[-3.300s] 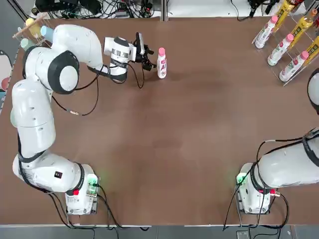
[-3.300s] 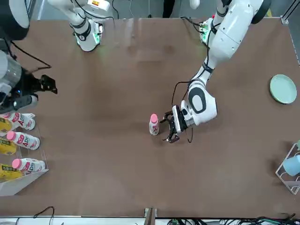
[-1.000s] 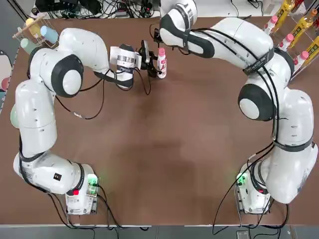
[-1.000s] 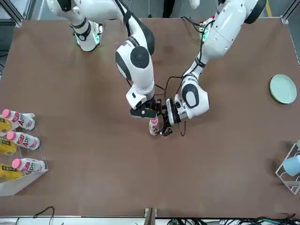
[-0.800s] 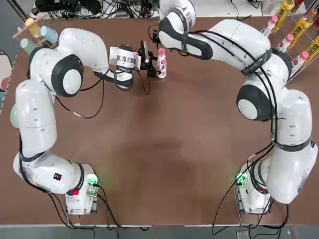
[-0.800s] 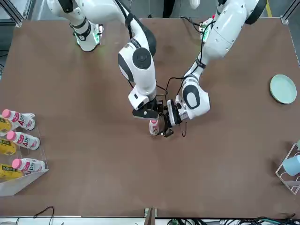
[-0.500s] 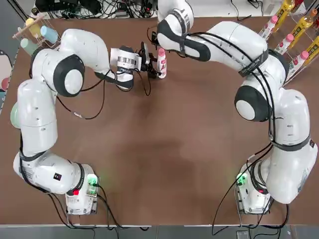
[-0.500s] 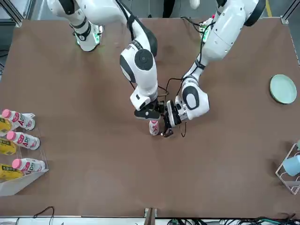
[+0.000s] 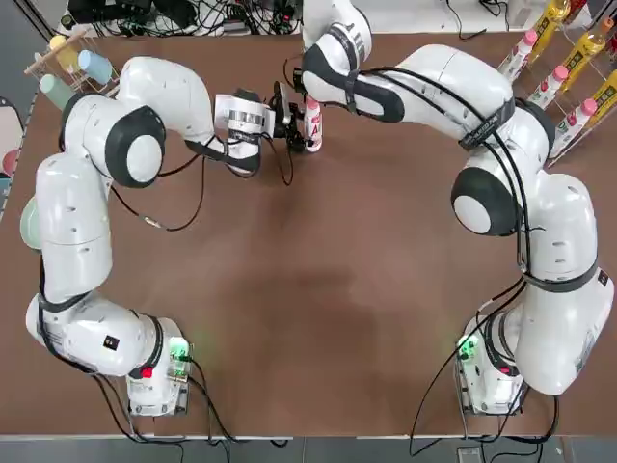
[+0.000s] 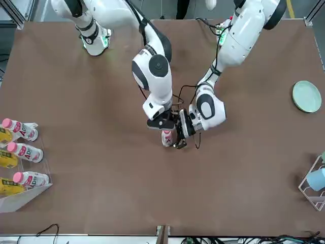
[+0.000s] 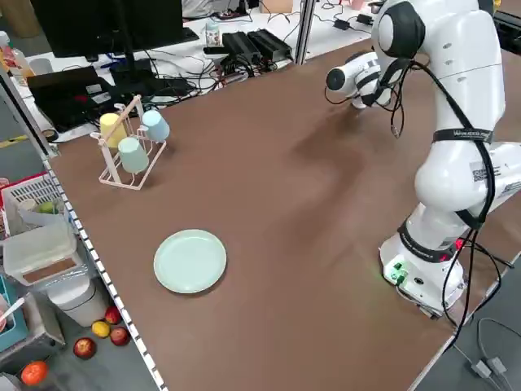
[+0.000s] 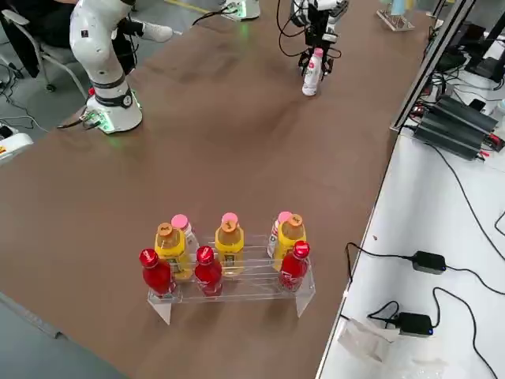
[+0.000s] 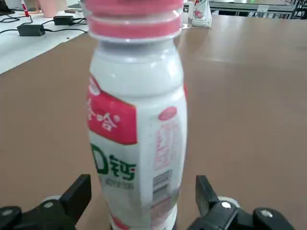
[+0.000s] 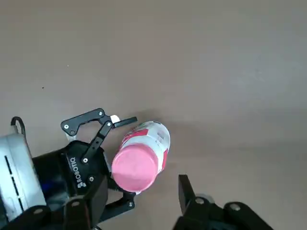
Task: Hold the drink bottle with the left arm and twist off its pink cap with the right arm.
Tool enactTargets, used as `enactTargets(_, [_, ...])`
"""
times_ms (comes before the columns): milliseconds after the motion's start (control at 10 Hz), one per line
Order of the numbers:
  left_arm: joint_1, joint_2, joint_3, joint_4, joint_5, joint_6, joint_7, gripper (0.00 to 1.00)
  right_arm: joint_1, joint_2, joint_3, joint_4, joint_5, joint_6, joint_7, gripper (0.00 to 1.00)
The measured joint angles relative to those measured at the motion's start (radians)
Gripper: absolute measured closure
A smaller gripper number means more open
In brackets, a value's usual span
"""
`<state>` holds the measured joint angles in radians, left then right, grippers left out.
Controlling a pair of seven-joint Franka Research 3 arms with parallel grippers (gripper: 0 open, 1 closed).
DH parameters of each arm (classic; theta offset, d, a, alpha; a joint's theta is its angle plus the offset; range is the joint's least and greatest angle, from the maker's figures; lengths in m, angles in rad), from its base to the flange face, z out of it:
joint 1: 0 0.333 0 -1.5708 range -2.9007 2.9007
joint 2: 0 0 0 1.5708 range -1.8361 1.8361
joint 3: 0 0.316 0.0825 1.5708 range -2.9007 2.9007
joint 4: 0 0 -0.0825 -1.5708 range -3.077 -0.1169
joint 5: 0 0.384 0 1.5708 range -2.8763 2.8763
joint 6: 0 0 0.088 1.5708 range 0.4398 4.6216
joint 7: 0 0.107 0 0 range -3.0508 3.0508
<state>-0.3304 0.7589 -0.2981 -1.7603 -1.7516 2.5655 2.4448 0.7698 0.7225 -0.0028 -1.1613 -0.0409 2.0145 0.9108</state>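
Upper middle of the top view, the drink bottle stands — left gripper apart beside it, right gripper apart near the pink cap.

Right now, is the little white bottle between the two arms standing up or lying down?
Upright: the white bottle stands with its pink cap on top, seen from beside the table.

Count, table: robot arms, 2; drink bottle, 1; pink-capped white bottles in clear rack, 3; yellow-liquid bottles, 3; red bottles, 3; cups in white rack, 3; plate, 1.
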Motion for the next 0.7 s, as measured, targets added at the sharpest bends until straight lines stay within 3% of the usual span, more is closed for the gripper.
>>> enactTargets(700, [-0.025,0.040,0.000,0.032,-0.018,0.039,0.001,0.08,0.008,0.016,-0.004,0.003,-0.001,0.013,0.005,0.33])
